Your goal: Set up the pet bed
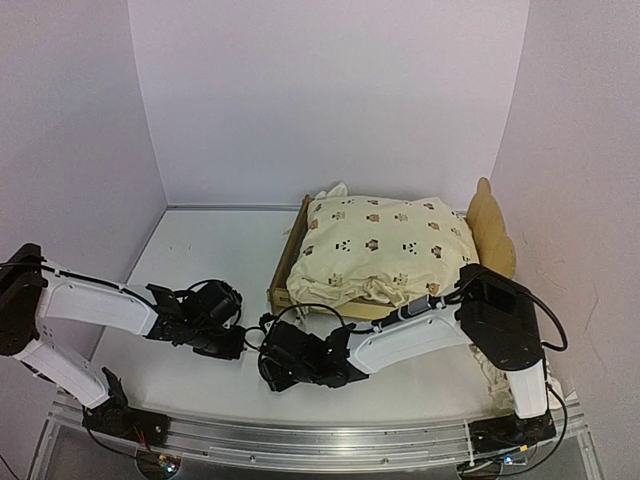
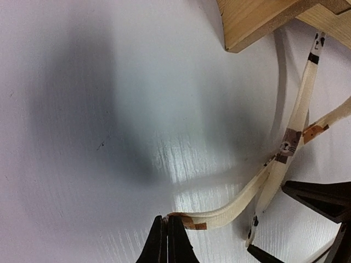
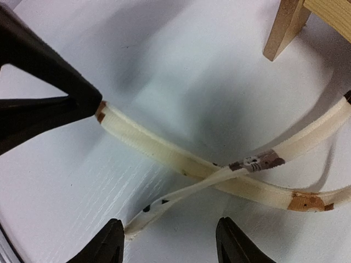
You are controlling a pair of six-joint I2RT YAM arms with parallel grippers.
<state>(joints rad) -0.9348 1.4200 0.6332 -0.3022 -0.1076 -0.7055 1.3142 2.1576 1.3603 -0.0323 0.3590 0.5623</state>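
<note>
Toward the worktop's [image 1: 200, 260] right rear, the pet bed [image 1: 288, 262] already carries its cushion [image 1: 380, 245], but its ties [image 3: 219, 174] lie crossed, unknotted: left pincer [image 2: 166, 219] clenched on one, right pincer [image 3: 170, 233] released astride the other.

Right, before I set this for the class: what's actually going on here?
Two robot arms are working on the cushion's ties by the near corner of the pet bed. The cushion lies on the bed frame. The left tool is shut on the end of the first tie, low over the table. The right tool hangs open around the loose end of the second tie, which crosses the first. No knot is tied yet.
</note>
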